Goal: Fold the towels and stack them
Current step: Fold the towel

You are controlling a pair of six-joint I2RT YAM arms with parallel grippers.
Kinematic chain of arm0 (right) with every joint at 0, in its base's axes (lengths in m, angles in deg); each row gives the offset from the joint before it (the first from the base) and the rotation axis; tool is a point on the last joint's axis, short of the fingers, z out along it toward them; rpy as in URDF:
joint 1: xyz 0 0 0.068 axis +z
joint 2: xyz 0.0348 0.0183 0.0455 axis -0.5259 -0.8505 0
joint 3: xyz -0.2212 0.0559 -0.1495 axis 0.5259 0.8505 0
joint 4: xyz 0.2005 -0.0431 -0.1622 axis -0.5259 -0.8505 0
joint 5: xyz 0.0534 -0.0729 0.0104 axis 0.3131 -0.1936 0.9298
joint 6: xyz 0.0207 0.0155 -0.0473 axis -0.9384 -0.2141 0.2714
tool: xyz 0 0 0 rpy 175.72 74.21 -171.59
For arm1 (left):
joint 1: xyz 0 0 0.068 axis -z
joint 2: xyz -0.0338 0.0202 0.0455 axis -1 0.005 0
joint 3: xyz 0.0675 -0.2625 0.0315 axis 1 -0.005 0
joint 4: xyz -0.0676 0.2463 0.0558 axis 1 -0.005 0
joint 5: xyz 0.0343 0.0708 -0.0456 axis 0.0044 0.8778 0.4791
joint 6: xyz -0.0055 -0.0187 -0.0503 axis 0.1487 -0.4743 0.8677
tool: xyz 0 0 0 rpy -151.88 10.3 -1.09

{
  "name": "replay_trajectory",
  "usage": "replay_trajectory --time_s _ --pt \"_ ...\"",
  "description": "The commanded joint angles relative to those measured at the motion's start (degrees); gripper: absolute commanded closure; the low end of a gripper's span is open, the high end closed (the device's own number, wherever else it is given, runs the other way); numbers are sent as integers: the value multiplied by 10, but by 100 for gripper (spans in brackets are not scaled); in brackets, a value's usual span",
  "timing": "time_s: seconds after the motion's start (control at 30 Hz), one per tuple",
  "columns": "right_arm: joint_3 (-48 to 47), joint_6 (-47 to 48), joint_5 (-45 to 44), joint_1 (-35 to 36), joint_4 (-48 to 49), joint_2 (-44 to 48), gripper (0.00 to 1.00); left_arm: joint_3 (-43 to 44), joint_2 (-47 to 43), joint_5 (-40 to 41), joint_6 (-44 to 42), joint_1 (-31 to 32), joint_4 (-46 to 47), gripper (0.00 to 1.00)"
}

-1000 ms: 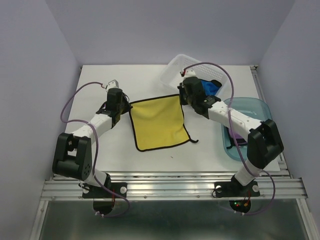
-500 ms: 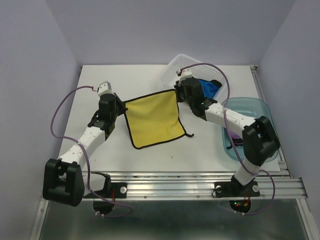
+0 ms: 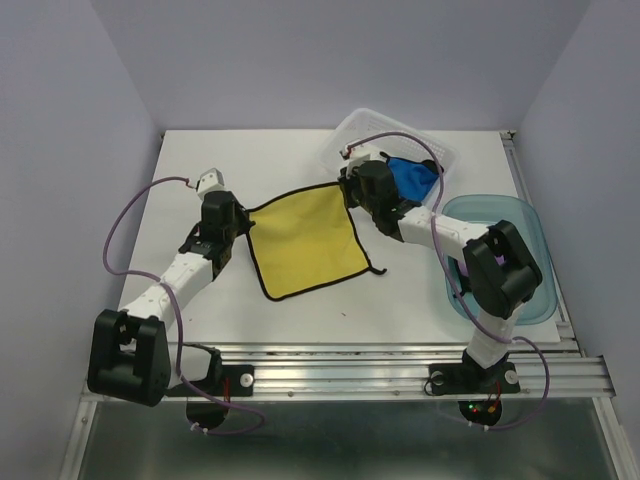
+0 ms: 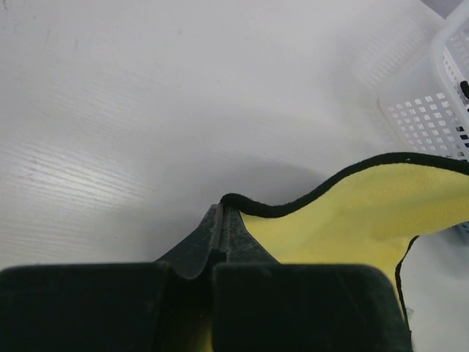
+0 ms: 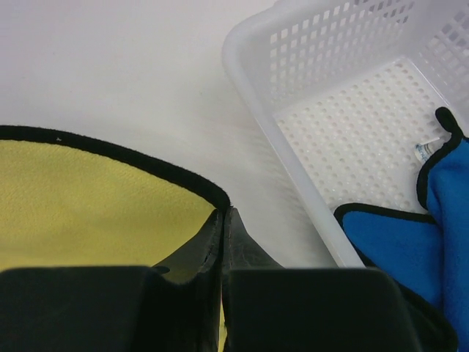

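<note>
From the top view, the left arm (image 3: 175,270) reaches forward and in toward the middle of the table (image 3: 250,160). Its left gripper (image 3: 241,217) sits at the far left corner of the yellow towel (image 3: 305,240). The right arm (image 3: 450,235) bends back across from the right side, and the right gripper (image 3: 349,188) is on the towel's far right corner, just beside the white basket (image 3: 365,125). So the towel is stretched between the two, with its near half spread on the table. A blue towel (image 3: 412,178) is in the basket, and a see-through blue tray (image 3: 520,215) sits on the right, partly behind the arm. In the left wrist view the jaws are pinched fully closed on the black-edged corner of the yellow towel (image 4: 366,205), which is held a bit off the table going by the shadow under it. The right wrist view is the same deal: jaws clamped together on the other corner (image 5: 95,198), with the basket wall (image 5: 293,191) right next to it and the blue towel (image 5: 396,249) inside.
</note>
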Motion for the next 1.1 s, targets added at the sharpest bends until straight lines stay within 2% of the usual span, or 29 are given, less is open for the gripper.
replay_trajectory --time_s 0.0,0.37,0.63,0.77,1.07 --pt "20 22 1 6 47 9 99 -4 -3 5 -5 -4 16 100" --pt "130 4 13 20 29 109 99 -77 -69 -69 32 -4 21 100" --pt "184 -47 -2 22 0 160 99 -157 -169 -116 55 1 17 100" --pt "218 -64 1 24 -3 184 99 -189 -182 -136 70 8 18 100" --pt "244 -85 16 25 -18 184 99 -213 -185 -117 85 22 12 100"
